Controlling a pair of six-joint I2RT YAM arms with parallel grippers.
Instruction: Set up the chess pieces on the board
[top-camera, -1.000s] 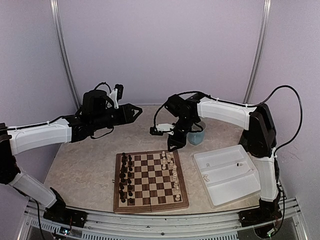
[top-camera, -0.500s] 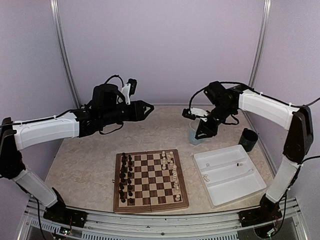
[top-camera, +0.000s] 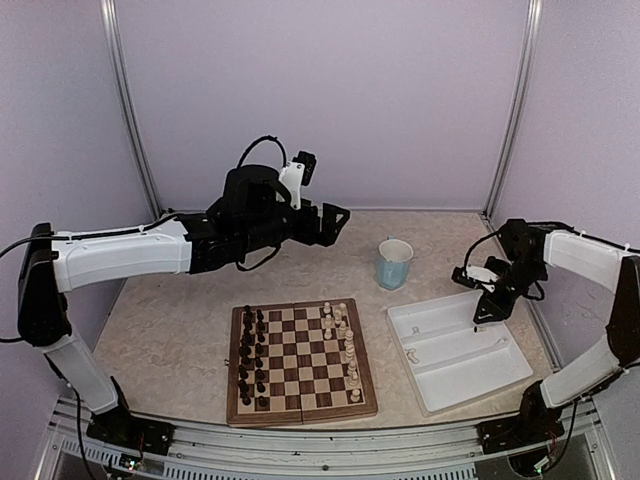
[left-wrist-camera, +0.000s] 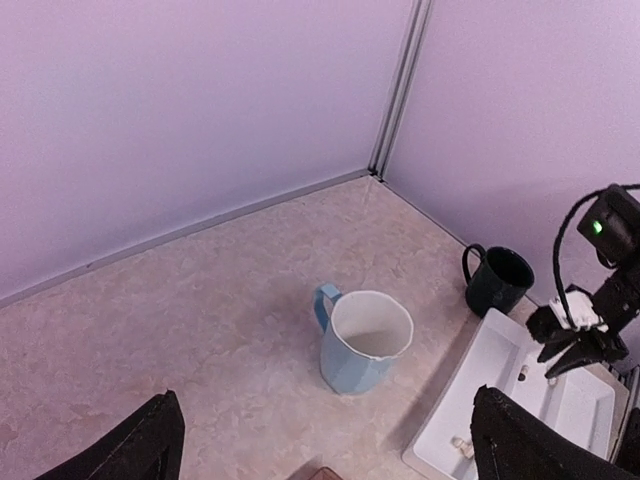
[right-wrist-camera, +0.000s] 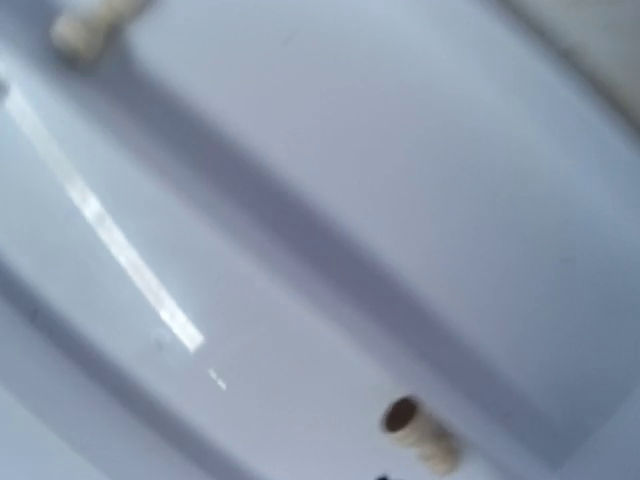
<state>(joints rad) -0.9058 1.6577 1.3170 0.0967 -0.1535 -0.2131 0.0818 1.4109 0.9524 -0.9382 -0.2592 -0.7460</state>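
Starting nearest, cream chess pieces (top-camera: 345, 345) are stood along the right side of the board (top-camera: 295, 355), and a few more lie in the white tray (top-camera: 450, 385) beside it. One stray piece (right-wrist-camera: 422, 437) is seen on its side, long axis slanting, just beneath the right gripper (top-camera: 482, 312), whose opening cannot be told. The left gripper (top-camera: 338, 222), spread wide, is held well apart beyond the board.

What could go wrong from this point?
The cream piece lies on its side in the white tray; the right arm's jaws, above it, may pinch it crooked and drop it. Cream pieces stand close together on the board; setting another down could topple neighbours. The left arm's jaws, wide open, point at the blue mug; reaching lower could knock it.
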